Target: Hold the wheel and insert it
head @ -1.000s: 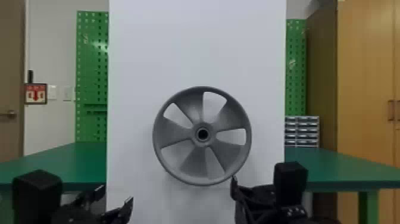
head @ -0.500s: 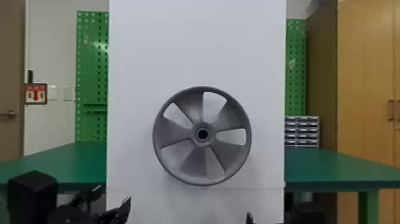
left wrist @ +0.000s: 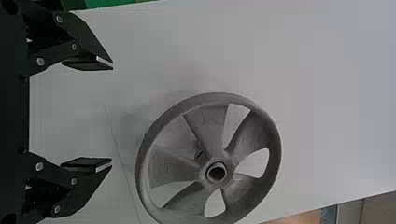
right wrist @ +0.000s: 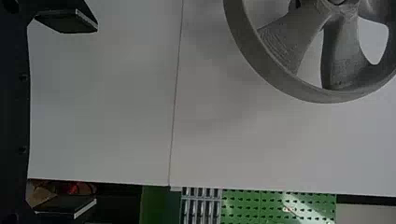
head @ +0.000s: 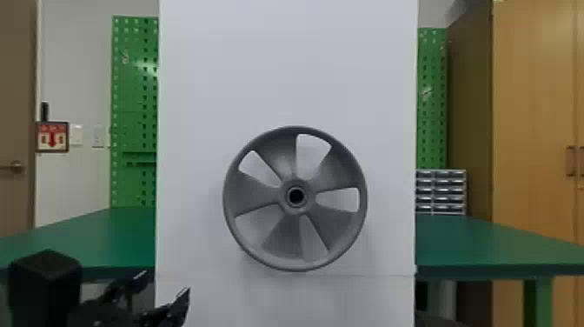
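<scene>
Judging from how things lie, the job looks at or near its end: the wheel (head: 284,237) is up on the white board (head: 217,69), upright, its open face towards the robot, and neither gripper has hold of it. It sits about midway between the board's left and right edges, just above the seam (head: 369,275) that runs across. The left gripper (left wrist: 112,114) is beside the wheel, its jaws wide apart with nothing between them; the right gripper (right wrist: 96,115) is likewise spread wide and empty, apart from the rim. Since nothing grips the wheel, I take it that some mount bears its weight, and a small dark piece (left wrist: 199,151) behind the hub (left wrist: 216,171) in the left wrist view may be part of that. So the placing appears done. What I can't tell is how deep it has gone: there seems to be some room between rim and board, and the seat itself is hidden behind the spokes. If it is fully home, only drawing both arms clear is left; if not, it wants a straight, even push, as a one-sided one could tilt it.
</scene>
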